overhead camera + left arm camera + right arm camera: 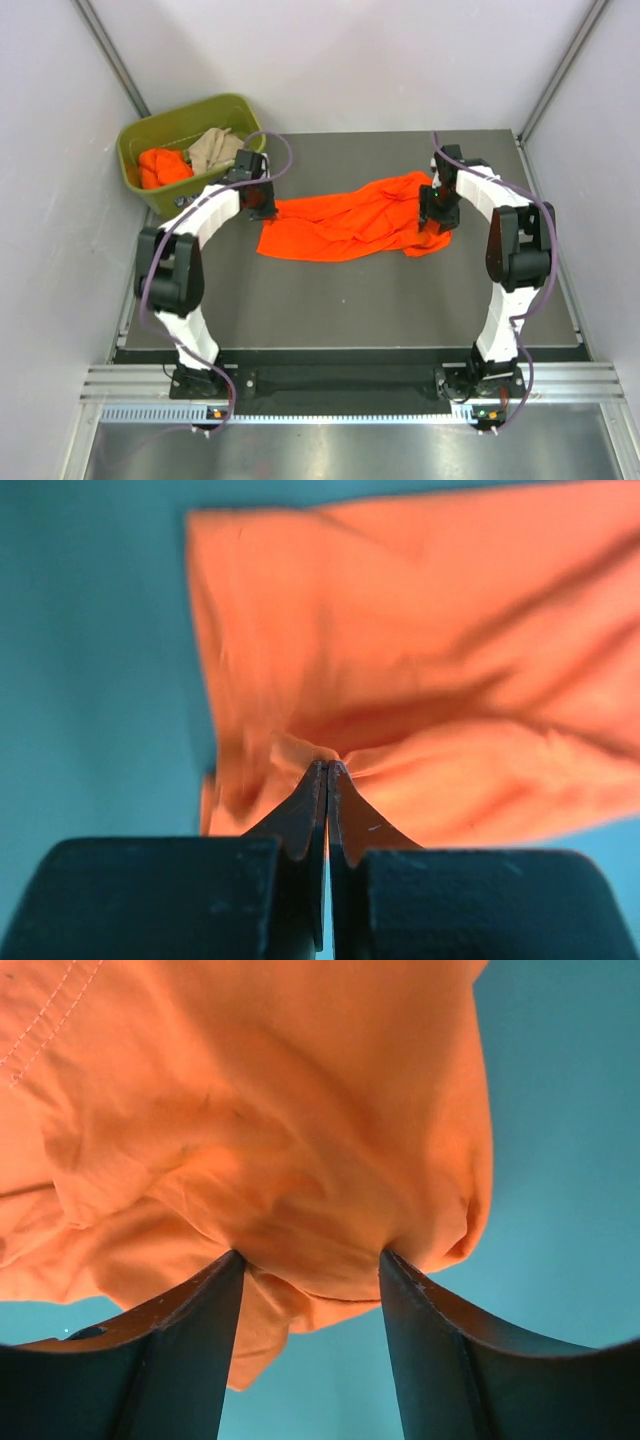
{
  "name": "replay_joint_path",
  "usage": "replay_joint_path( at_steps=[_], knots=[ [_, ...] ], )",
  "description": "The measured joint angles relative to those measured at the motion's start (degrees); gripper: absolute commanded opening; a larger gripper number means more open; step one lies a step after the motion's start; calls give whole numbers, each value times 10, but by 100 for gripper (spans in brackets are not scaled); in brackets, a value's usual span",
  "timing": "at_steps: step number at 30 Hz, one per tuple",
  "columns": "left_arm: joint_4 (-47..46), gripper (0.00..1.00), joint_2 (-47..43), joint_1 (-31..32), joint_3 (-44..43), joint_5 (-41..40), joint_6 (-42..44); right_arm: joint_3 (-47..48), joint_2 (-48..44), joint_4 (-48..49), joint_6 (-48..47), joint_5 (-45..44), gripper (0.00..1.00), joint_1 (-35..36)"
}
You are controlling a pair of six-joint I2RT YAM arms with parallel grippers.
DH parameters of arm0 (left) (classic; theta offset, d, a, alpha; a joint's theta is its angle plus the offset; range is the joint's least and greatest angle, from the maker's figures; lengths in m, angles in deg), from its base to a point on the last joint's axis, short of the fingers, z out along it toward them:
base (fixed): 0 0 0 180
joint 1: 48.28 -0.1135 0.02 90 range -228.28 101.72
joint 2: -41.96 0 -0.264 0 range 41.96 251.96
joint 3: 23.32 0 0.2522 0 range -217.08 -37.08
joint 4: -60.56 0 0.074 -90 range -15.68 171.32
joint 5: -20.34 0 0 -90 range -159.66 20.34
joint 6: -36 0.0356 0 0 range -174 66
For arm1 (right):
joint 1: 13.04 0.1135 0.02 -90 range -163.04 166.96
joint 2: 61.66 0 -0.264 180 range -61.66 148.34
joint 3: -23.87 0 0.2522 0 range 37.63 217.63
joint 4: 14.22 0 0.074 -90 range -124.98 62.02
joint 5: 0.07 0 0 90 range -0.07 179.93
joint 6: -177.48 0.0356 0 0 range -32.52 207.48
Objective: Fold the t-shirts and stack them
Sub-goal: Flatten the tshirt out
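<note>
A bright orange t-shirt [345,228] lies crumpled and stretched across the middle of the dark table. My left gripper [262,205] is at its left edge, shut on a pinch of the orange cloth [330,765]. My right gripper [437,215] is at the shirt's right end, open, its fingers pressed into a bulge of the cloth [310,1250] that sits between them. Another orange t-shirt [162,166] and a beige-tan t-shirt [213,148] lie bunched in the bin.
An olive-green plastic bin [135,135] stands at the table's back left corner, just behind my left arm. Grey walls close in on both sides. The table's near half [350,300] is bare dark surface.
</note>
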Motion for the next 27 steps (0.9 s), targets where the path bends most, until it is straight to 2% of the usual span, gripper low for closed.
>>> replay_joint_path(
  at_steps=[2,3,6,9,14,15,16,17,18,19,23,27],
  knots=[
    [8,0,-56,0,28,-4,-3,0,0,2,-1,5,52,0],
    [9,0,-85,0,42,-7,-5,-1,0,4,-1,10,46,0],
    [11,0,-161,1,88,-12,-11,-29,-4,28,3,30,40,0],
    [21,0,-222,2,141,-12,-20,-98,-30,52,17,52,39,6],
    [63,0,-308,5,245,-8,-47,-239,-149,74,47,97,40,31],
    [70,2,-321,5,261,-8,-53,-256,-174,68,52,104,43,35],
    [86,10,-335,6,275,-9,-57,-263,-193,58,55,108,44,38],
    [99,16,-345,6,285,-9,-63,-261,-203,53,56,112,47,37],
    [108,27,-351,6,289,-9,-64,-252,-207,52,57,112,55,34],
    [116,31,-356,6,291,-9,-66,-233,-205,45,57,107,57,30],
    [123,37,-356,6,290,-13,-71,-118,-157,45,52,94,59,3],
    [135,38,-337,6,268,-14,-67,-30,-91,54,50,82,49,-13]
  ],
)
